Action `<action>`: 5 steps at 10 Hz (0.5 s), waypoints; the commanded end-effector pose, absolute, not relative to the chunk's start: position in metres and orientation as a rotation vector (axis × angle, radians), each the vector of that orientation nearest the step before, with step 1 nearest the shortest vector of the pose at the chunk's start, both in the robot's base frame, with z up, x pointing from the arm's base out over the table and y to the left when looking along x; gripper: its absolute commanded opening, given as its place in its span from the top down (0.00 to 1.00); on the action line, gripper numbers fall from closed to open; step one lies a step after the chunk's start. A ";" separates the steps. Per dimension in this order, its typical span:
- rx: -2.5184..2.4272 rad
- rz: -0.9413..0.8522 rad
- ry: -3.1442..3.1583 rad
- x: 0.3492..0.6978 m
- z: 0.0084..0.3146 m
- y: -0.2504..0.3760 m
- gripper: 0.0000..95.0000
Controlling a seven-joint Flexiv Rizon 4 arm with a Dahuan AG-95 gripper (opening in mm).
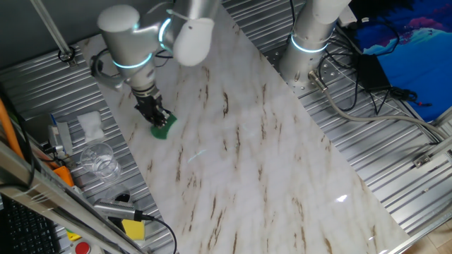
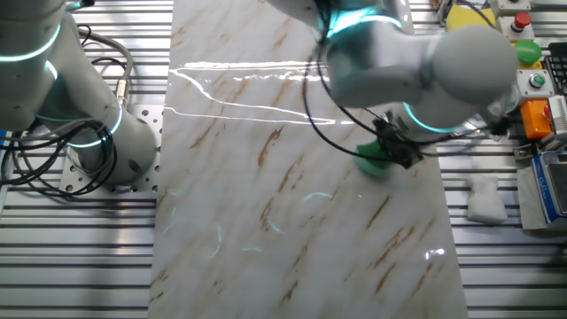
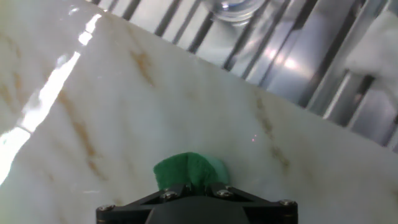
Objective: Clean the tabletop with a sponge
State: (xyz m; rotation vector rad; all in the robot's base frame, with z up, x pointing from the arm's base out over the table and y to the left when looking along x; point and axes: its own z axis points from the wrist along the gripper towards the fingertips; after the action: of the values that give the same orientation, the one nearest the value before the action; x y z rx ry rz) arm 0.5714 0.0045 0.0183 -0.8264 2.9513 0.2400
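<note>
In one fixed view the pincer [image 1: 157, 118] was clenched on the sponge [image 1: 164, 127], pressed to the bench [image 1: 268, 162] near its ribbed-metal edge, just beside the clear glass [image 1: 99, 159]; the other fixed view showed the sponge [image 2: 372, 164] near that edge; the hand view showed the sponge [image 3: 189, 171] squeezed beneath the pincer [image 3: 196, 194].

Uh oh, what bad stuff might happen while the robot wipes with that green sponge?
1. The sponge sits close to the tabletop edge, so a wipe that way might slip off onto the ribbed metal.
2. A clear glass and a white tissue lie just past that edge; the arm could bump them.
3. The jaws hold only part of the sponge, so it may twist out.
</note>
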 end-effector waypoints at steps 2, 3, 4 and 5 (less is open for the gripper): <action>-0.764 0.260 2.973 0.564 0.017 0.025 1.00; -0.764 0.260 2.973 0.564 0.017 0.025 1.00; -0.698 0.256 2.993 0.558 0.012 0.048 1.00; -0.675 0.249 3.003 0.555 0.012 0.057 1.00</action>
State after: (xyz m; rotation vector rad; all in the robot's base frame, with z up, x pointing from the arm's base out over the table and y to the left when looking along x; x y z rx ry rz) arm 0.5572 0.0531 0.0165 -0.6880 2.9999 0.2457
